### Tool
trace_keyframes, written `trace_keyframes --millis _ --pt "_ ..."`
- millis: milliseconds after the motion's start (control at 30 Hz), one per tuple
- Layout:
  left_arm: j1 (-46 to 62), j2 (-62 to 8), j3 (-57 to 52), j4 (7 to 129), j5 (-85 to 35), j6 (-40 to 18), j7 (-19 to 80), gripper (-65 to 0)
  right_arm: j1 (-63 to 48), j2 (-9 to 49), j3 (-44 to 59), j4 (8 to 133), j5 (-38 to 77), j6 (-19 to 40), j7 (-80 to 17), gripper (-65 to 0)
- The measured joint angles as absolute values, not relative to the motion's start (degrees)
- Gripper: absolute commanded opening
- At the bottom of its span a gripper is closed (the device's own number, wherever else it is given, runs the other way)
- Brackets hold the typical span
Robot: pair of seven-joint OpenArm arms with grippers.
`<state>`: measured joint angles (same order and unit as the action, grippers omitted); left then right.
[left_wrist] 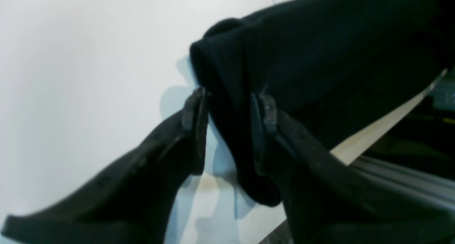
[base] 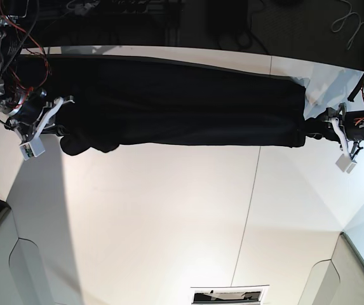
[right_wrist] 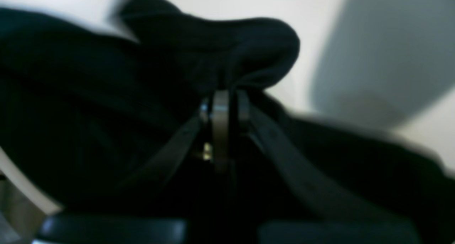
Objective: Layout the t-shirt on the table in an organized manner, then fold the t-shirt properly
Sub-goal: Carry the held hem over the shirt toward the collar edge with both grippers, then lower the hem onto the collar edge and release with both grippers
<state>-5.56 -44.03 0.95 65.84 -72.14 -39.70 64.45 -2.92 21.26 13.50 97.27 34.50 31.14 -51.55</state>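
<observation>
The t-shirt (left_wrist: 320, 59) has a rolled end between the left gripper (left_wrist: 231, 110), whose jaws stand apart around it; the right gripper (right_wrist: 224, 110) has its jaws pinched shut on a bunched fold. Only the base view shows the shirt (base: 182, 105) stretched long between both along the white surface (base: 169, 216)

No legible text, label or number anywhere.
</observation>
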Motion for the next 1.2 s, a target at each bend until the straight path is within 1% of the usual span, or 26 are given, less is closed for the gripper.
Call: trace_keyframes --millis 100,200,400,433,467,500,533,567,600,633,700,933,1200 --pt "-5.6 -45.5 1.0 67.5 -75.6 -39.7 67.6 -42.0 -7.9 21.3 16.2 102.9 35.2 31.0 -51.1 -65.0" --pt "-5.6 -46.7 1.0 69.8 -77.5 -39.7 68.2 -42.0 -12.6 21.4 18.3 106.8 36.2 31.1 -51.4 -65.0" --pt "-3.9 -49.1 1.0 73.5 -77.7 -39.7 68.1 -42.0 -17.6 21.4 19.4 109.0 36.3 31.3 -51.3 -65.0" --pt "-3.3 -49.2 1.0 73.5 -77.7 -39.7 68.2 -41.9 -18.1 21.4 19.4 109.0 36.4 31.3 -51.5 -55.7" --pt "-2.6 -49.2 1.0 73.5 -77.4 -39.7 67.7 -41.4 -18.3 21.4 19.4 109.0 36.5 31.3 -52.4 -40.9" --pt "-2.1 -49.0 1.0 73.5 -77.2 -39.7 67.6 -38.0 -18.2 21.4 19.4 109.0 35.9 31.2 -53.1 -27.9" --pt "-1.6 -48.9 1.0 73.5 -76.7 -39.7 67.0 -33.1 -18.2 21.4 19.4 109.0 35.8 31.1 -53.2 -18.9" --pt "-1.4 -48.7 1.0 73.5 -75.5 -39.7 66.1 -27.8 -18.2 21.4 19.4 109.0 35.8 31.1 -53.0 -19.3" --pt "-1.1 -48.5 1.0 73.5 -73.9 -39.7 64.7 -23.9 -18.2 21.4 19.4 109.0 36.0 31.2 -53.0 -19.7" --pt "-0.8 -48.4 1.0 73.5 -72.7 -39.7 63.4 -22.7 -18.2 21.4 19.4 109.0 36.0 31.2 -53.0 -19.7" --pt "-0.1 -48.1 1.0 73.5 -70.6 -39.7 62.2 -22.7 -18.1 21.4 19.4 109.0 36.0 31.1 -53.0 -19.7" --pt "1.8 -46.4 0.9 73.5 -70.9 -39.7 61.8 -22.7 -18.1 21.3 19.4 109.0 36.0 31.1 -53.0 -19.7" --pt "4.8 -41.6 0.4 73.6 -70.2 -39.8 59.2 -22.7 -18.1 21.3 19.4 109.0 36.0 31.1 -53.0 -19.7"
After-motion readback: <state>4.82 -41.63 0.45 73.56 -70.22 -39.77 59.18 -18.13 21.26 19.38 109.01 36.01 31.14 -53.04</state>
